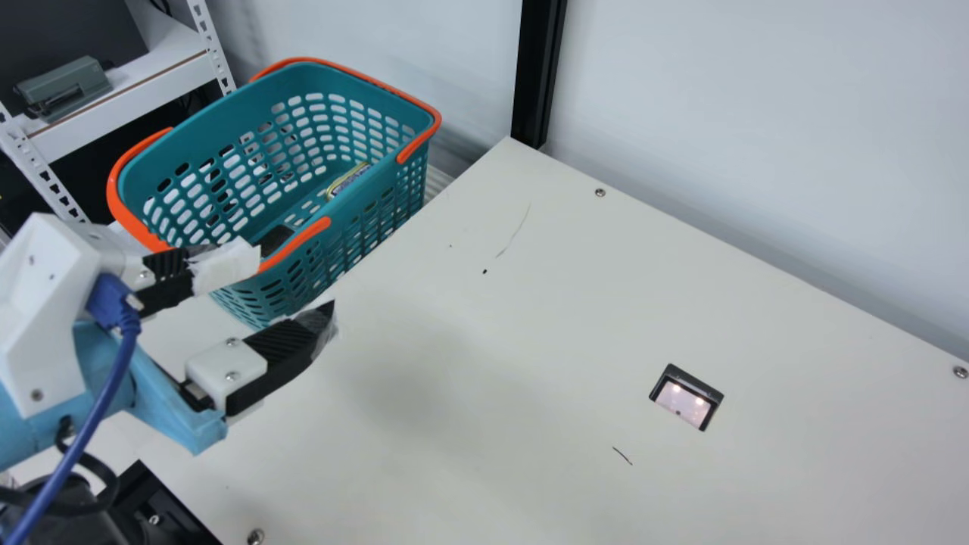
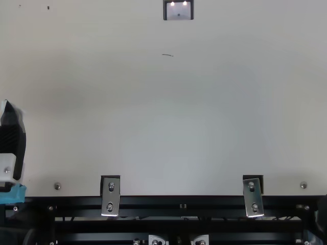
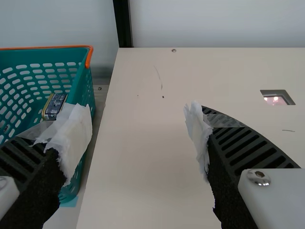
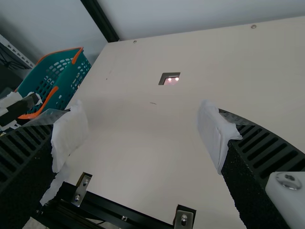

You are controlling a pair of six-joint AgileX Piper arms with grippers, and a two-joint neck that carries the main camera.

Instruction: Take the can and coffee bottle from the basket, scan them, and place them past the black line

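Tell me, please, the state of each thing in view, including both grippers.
Left gripper: open, nothing held
Right gripper: open, nothing held
Basket: upright
Basket handles: folded down against the rim
Can: in the basket, not yet taken out
Dark item: in the basket, partly hidden, so I cannot tell whether it is the coffee bottle
Scanner window: lit
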